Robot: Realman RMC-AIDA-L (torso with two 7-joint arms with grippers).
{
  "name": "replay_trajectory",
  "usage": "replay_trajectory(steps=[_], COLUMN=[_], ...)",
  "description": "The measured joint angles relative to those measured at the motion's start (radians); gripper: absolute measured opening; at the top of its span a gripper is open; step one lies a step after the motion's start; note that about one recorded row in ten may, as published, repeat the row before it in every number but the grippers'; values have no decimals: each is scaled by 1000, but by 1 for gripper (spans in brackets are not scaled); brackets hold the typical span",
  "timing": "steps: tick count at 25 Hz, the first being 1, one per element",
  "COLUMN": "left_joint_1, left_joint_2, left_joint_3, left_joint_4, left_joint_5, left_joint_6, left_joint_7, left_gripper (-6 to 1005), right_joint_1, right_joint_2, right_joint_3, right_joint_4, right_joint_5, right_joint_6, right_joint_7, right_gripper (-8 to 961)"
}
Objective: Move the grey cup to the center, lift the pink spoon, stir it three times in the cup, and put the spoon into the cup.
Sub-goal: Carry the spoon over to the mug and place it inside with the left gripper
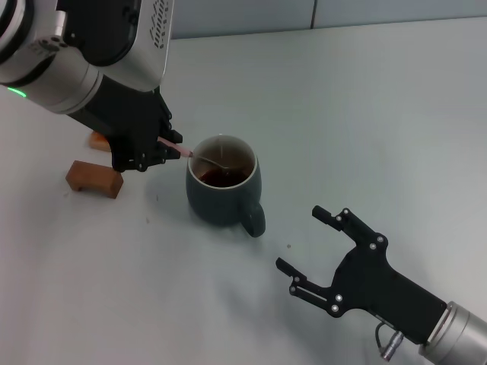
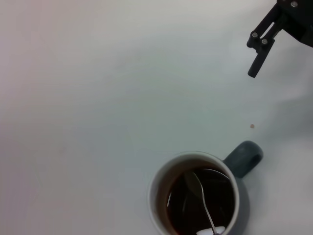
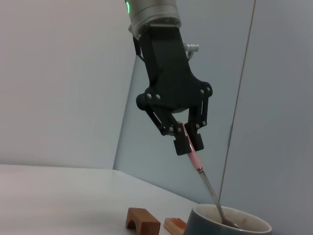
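Note:
The grey cup (image 1: 223, 190) stands near the table's middle with dark liquid inside and its handle toward my right arm. It also shows in the left wrist view (image 2: 195, 196) and the right wrist view (image 3: 227, 223). My left gripper (image 1: 158, 148) is shut on the pink spoon (image 1: 173, 147) by its pink handle, just left of the cup. The spoon slants down over the rim, its metal neck and bowl (image 2: 194, 182) in the cup above the liquid; it also shows in the right wrist view (image 3: 195, 157). My right gripper (image 1: 306, 239) is open and empty, lower right of the cup.
A brown wooden block (image 1: 94, 179) lies left of the cup, and a smaller orange-brown one (image 1: 99, 140) behind it, partly hidden by my left arm. Both show in the right wrist view (image 3: 143, 223). A wall edge runs along the back.

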State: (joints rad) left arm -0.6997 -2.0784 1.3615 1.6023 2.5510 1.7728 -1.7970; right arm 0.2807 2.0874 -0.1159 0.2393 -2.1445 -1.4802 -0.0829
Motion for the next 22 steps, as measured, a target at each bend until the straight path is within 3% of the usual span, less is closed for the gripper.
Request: replay_trajectory(steps=[11,22], left_joint_1=[28,-8], left_joint_2=[7,1], left_joint_3=[-7,9], left_joint_4=[30,8], left_joint_5=[44,51], left_joint_6=[34,-26], left_joint_7=[-12,2], left_gripper=[122,123], right_joint_1=[1,7], right_joint_2=[0,0], right_joint_3=[-1,-1], right_joint_4=[0,7], right_joint_5=[0,0], right_joint_6=[0,7], right_joint_7=[0,0], right_gripper=[831,832])
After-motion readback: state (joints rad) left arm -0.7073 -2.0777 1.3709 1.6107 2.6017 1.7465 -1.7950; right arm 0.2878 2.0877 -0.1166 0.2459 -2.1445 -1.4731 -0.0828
